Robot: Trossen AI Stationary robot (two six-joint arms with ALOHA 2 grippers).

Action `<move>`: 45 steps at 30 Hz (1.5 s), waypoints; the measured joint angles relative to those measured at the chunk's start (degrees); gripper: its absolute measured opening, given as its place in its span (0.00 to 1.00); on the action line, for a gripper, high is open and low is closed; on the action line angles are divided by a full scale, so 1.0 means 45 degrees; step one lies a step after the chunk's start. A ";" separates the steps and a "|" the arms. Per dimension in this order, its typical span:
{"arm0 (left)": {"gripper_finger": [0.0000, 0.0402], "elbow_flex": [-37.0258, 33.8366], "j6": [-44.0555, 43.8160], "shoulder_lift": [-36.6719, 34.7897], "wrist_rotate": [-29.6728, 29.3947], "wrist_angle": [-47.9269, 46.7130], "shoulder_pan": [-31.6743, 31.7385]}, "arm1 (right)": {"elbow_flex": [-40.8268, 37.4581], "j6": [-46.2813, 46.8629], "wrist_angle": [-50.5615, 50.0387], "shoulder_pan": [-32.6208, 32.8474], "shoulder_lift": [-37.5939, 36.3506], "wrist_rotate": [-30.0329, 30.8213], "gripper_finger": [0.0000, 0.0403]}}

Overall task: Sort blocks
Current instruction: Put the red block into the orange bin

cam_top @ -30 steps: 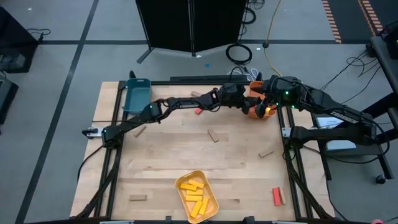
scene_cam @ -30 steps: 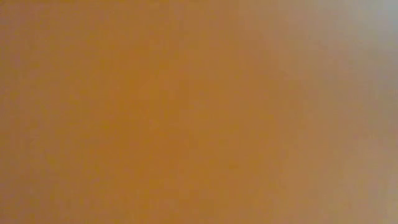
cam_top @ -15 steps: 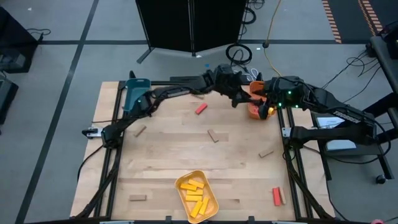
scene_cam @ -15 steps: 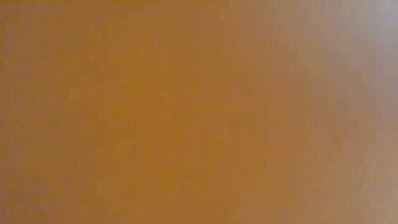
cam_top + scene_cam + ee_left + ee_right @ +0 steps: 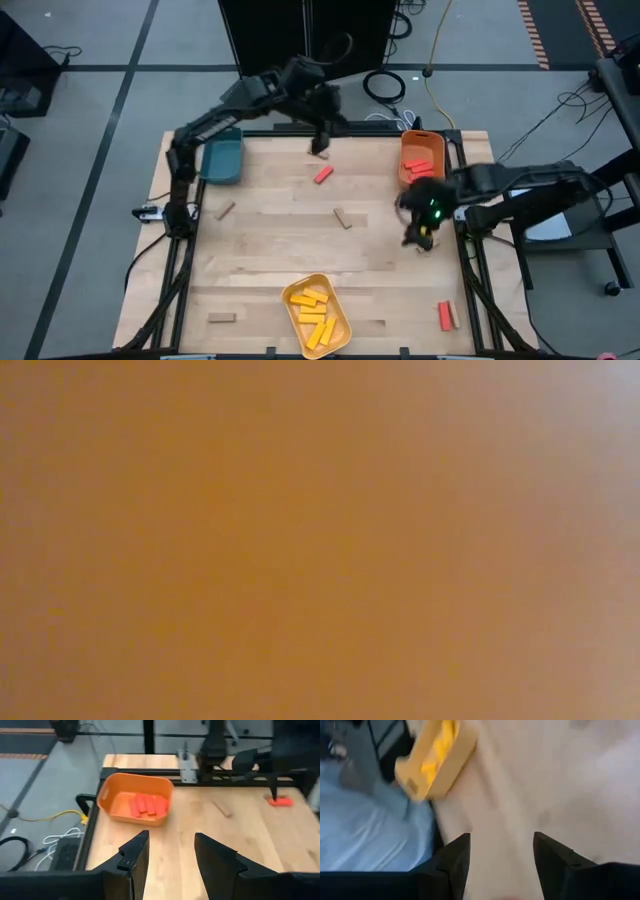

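My left gripper is open and empty at the table's far edge, high above a tan block. Its wrist view looks across to the orange tray, where red blocks lie side by side. My right gripper is also open and empty, over a tan block near the table's right edge. A red block lies flat in the far middle and another near the right near corner. Yellow blocks fill the yellow tray.
The teal tray sits at the far left and the orange tray at the far right. Tan blocks lie scattered at the middle, the left and the near left. The low view shows only an orange blur.
My left gripper has pulled away from the orange tray, swinging along the far edge toward the table's left, to the far middle. My right gripper has left the orange tray and moved toward the near edge, now passing over the tan block at the right. No loose block has shifted.
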 joint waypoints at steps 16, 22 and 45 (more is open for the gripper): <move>0.38 -0.3366 0.3580 -0.0457 0.4431 -0.0133 -0.0301 | -0.0505 0.8547 -0.1196 0.4928 0.3266 -0.1833 0.40; 0.38 -0.4372 0.4244 -0.0467 0.4463 -0.0312 -0.0487 | -0.3007 1.1598 0.2732 0.5969 0.3304 -0.2020 0.40; 0.38 -0.4390 0.4993 -0.0515 0.4521 0.1658 -0.0453 | -0.5192 2.0218 0.8234 0.9960 0.5132 0.0012 0.40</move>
